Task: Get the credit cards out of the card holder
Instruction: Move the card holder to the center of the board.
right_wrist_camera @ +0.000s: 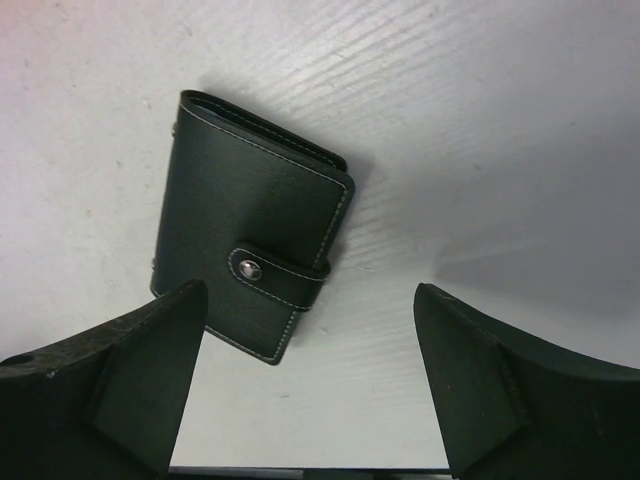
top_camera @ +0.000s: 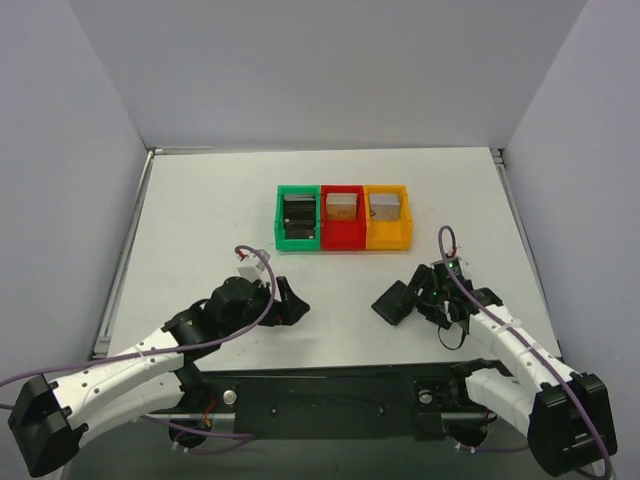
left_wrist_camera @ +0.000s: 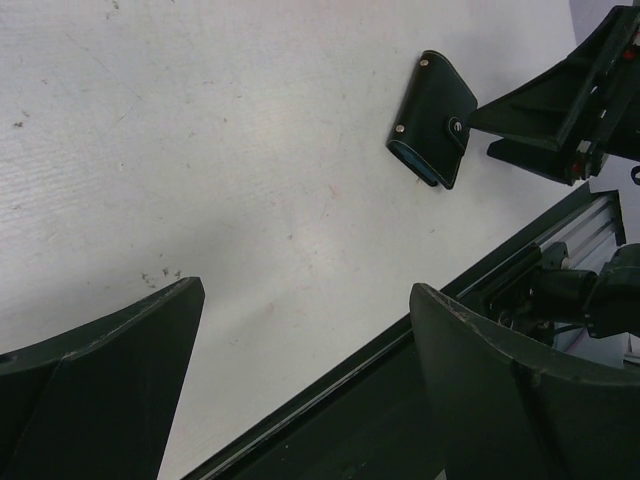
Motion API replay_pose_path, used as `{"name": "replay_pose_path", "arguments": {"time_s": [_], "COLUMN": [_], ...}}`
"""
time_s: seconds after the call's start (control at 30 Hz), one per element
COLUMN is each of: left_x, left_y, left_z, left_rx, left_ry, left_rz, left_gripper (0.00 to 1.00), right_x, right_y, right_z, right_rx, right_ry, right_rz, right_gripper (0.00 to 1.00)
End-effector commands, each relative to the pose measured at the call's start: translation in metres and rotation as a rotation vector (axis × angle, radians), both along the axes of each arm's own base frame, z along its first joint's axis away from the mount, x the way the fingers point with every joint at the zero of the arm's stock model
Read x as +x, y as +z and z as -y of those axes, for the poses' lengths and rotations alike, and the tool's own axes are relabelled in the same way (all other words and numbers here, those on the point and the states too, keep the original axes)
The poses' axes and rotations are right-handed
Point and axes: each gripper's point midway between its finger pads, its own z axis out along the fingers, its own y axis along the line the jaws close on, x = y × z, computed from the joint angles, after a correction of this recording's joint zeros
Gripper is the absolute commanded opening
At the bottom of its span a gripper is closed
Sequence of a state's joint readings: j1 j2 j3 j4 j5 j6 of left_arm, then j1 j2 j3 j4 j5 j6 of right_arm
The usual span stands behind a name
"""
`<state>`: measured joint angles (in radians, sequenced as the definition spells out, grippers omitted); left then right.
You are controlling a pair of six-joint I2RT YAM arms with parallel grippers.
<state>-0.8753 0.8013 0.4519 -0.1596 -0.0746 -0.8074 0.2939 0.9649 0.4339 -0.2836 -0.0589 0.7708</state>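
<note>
The card holder [right_wrist_camera: 250, 240] is a small black wallet with white stitching. It lies shut on the white table with its snap tab [right_wrist_camera: 275, 275] fastened. No credit cards show; they are hidden. My right gripper [right_wrist_camera: 305, 300] hovers just to the right of the card holder, open, with its left finger [right_wrist_camera: 150, 350] beside the wallet's near corner and part of the wallet in view between the fingers. The overhead view has the card holder [top_camera: 391, 302] just left of the right gripper [top_camera: 418, 298]. My left gripper [top_camera: 295, 303] is open and empty, well to the left. It sees the card holder [left_wrist_camera: 432, 118] from afar.
Three small bins stand in a row at the back: green [top_camera: 283, 222], red [top_camera: 342, 238], yellow [top_camera: 388, 240], each holding a stack. A black rail [top_camera: 320, 400] runs along the near table edge. Grey walls enclose the table.
</note>
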Motion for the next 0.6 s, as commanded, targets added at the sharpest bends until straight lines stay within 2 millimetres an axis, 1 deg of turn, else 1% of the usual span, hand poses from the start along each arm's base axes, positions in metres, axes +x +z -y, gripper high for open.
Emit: {"name": "replay_pose_path", "arguments": {"time_s": [0.0, 0.1, 0.13, 0.2, 0.3, 0.33, 0.37, 0.4, 0.43, 0.47, 0.5, 0.57], "left_x": [0.006, 0.004, 0.005, 0.008, 0.014, 0.016, 0.018, 0.022, 0.024, 0.026, 0.027, 0.028], "left_y": [0.021, 0.017, 0.017, 0.023, 0.029, 0.037, 0.029, 0.037, 0.026, 0.03, 0.024, 0.022], "left_z": [0.009, 0.011, 0.012, 0.017, 0.029, 0.034, 0.038, 0.045, 0.047, 0.051, 0.053, 0.054], "left_rx": [-0.098, -0.116, -0.128, -0.165, -0.163, -0.168, -0.134, -0.137, -0.096, -0.095, -0.077, -0.082], "left_ry": [0.018, 0.009, 0.011, 0.013, -0.024, -0.035, -0.045, -0.055, -0.059, -0.063, -0.067, -0.064], "left_rz": [0.04, 0.038, 0.036, 0.054, 0.075, 0.08, 0.063, 0.069, 0.043, 0.043, 0.03, 0.026], "left_gripper": [0.95, 0.92, 0.91, 0.89, 0.89, 0.89, 0.89, 0.89, 0.89, 0.89, 0.89, 0.89], "right_x": [0.015, 0.018, 0.018, 0.019, 0.021, 0.021, 0.023, 0.023, 0.024, 0.027, 0.03, 0.034], "right_y": [0.002, -0.002, -0.005, -0.007, -0.008, -0.009, -0.01, -0.011, -0.014, -0.013, -0.015, -0.016], "right_z": [-0.013, -0.013, -0.011, -0.008, -0.003, -0.002, -0.002, -0.004, -0.005, -0.008, -0.01, -0.016], "right_rx": [0.089, 0.117, 0.118, 0.122, 0.109, 0.108, 0.103, 0.109, 0.104, 0.114, 0.12, 0.13], "right_ry": [-0.032, -0.055, -0.069, -0.083, -0.088, -0.087, -0.078, -0.066, -0.057, -0.044, -0.038, -0.009], "right_rz": [0.052, 0.055, 0.05, 0.05, 0.047, 0.042, 0.028, 0.022, 0.006, 0.009, 0.004, -0.004], "right_gripper": [0.78, 0.76, 0.75, 0.74, 0.72, 0.72, 0.72, 0.72, 0.72, 0.72, 0.72, 0.7]}}
